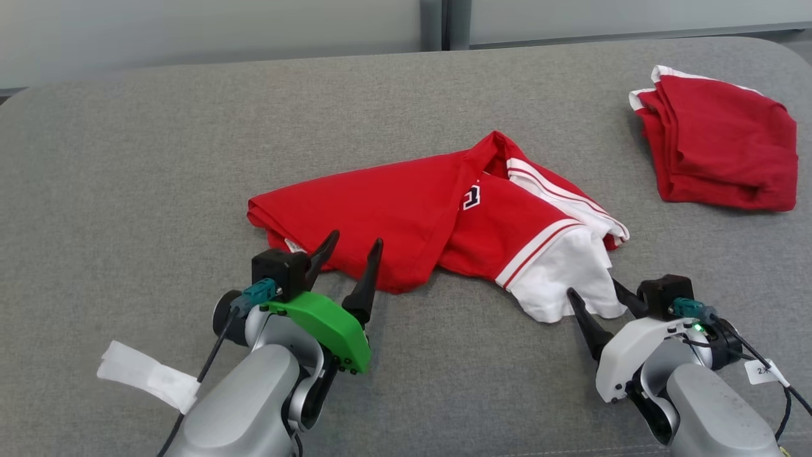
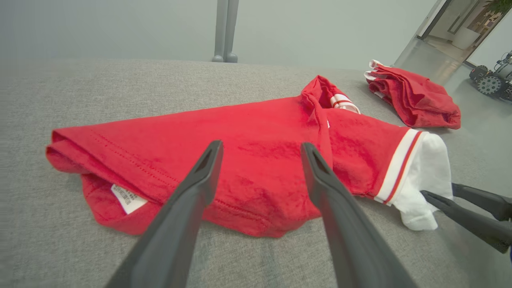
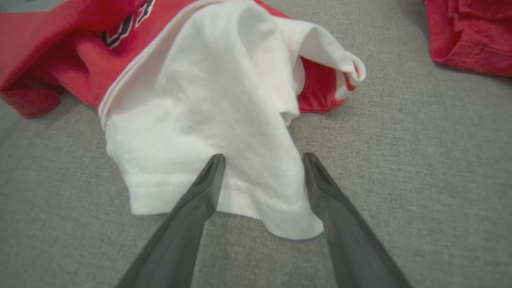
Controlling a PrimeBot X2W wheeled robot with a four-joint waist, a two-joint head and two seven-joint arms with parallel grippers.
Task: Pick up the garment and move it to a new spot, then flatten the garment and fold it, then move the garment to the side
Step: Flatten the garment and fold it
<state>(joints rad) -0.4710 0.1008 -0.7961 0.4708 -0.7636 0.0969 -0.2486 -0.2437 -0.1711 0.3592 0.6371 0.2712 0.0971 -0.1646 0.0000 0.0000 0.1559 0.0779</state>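
The garment [image 1: 406,203] is a red shirt with white sleeves and striped trim, lying crumpled in the middle of the grey padded surface [image 1: 127,190]. My left gripper [image 1: 355,242] stands open at the garment's near red edge, its fingers spread over the red cloth [image 2: 160,136] in the left wrist view, where that gripper [image 2: 262,145] holds nothing. My right gripper [image 1: 593,289] is open at the white sleeve's hem. In the right wrist view its fingers [image 3: 264,156] straddle the sleeve [image 3: 208,100] without pinching it. The right gripper [image 2: 439,189] also shows beside the sleeve.
A second red garment [image 1: 717,149] lies folded at the far right of the surface, also seen as a red pile [image 2: 412,98] and red cloth [image 3: 468,36]. A white tag [image 1: 146,374] hangs from my left arm's cable. A wheeled machine [image 2: 494,80] stands on the floor beyond.
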